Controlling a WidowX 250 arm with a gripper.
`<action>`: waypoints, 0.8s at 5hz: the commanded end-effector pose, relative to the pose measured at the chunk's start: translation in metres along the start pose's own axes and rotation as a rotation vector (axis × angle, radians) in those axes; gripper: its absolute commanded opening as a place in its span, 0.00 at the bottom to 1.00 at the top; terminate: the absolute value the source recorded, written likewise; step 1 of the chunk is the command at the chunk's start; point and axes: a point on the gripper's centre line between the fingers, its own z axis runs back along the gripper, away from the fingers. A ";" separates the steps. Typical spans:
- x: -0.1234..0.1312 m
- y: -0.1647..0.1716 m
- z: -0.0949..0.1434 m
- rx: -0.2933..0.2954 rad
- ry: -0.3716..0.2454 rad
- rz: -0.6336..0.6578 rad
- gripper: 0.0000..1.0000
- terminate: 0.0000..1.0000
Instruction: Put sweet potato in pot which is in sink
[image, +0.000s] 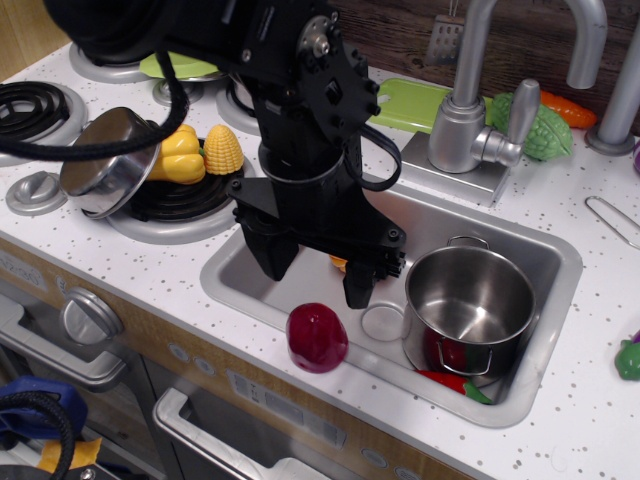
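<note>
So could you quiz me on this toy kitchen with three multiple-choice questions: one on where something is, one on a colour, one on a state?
1. Where is the sweet potato?
A. in the pot
B. at the sink's front edge
C. on the stove

2. What colour is the corn?
A. yellow
B. blue
C. white

3. The pincer is:
A. gripping the pot
B. gripping the faucet
C. open, holding nothing

Answers: 1 B, it sits at the sink rim, outside the pot. 2 A, plainly yellow. 3 C, both fingers hang apart, empty.

Red item (447, 372) mostly hidden under pot (470, 305) — orange object (339, 263) behind tool (315, 275) unidentifiable.
</note>
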 end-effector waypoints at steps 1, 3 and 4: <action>0.000 0.000 0.000 0.000 0.000 0.000 1.00 0.00; -0.001 0.011 -0.018 -0.030 -0.054 -0.005 1.00 0.00; -0.002 0.013 -0.030 -0.049 -0.090 -0.003 1.00 0.00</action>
